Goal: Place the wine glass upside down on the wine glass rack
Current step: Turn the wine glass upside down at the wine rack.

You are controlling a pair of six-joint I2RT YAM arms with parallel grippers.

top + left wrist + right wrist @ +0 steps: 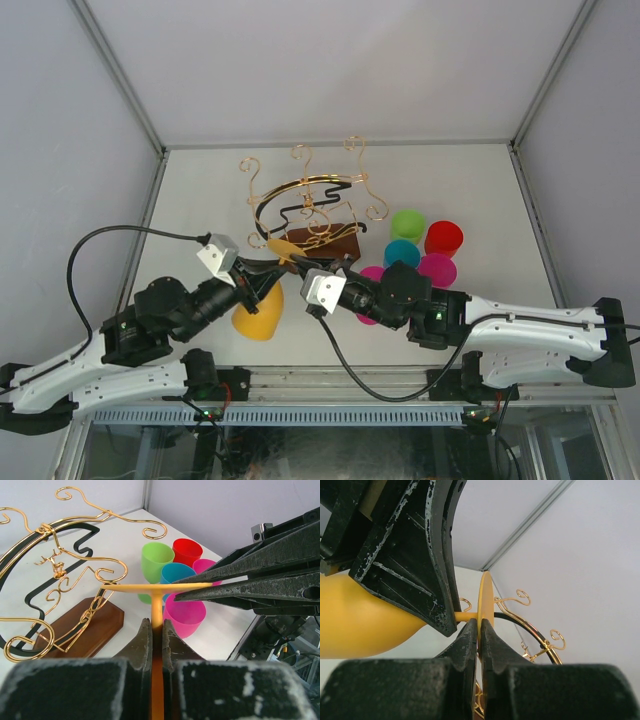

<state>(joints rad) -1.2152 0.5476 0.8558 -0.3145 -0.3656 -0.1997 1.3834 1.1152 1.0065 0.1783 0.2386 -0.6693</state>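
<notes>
The glass [258, 318] is held just near of the rack [338, 246], stem clamped in the left gripper [156, 626], foot pinched in the right gripper [479, 626]. Transport is judged under way. Next the foot must be hooked into the rack, bowl down.

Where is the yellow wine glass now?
In the top view, left claw and right claw hold the wine glass in front of the wine glass rack, left of the cups.

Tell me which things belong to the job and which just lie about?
Job: yellow wine glass, gold rack, left gripper on the glass stem, right gripper on its foot.
Lying about: green cup, red cup, blue cup, two pink cups.
</notes>
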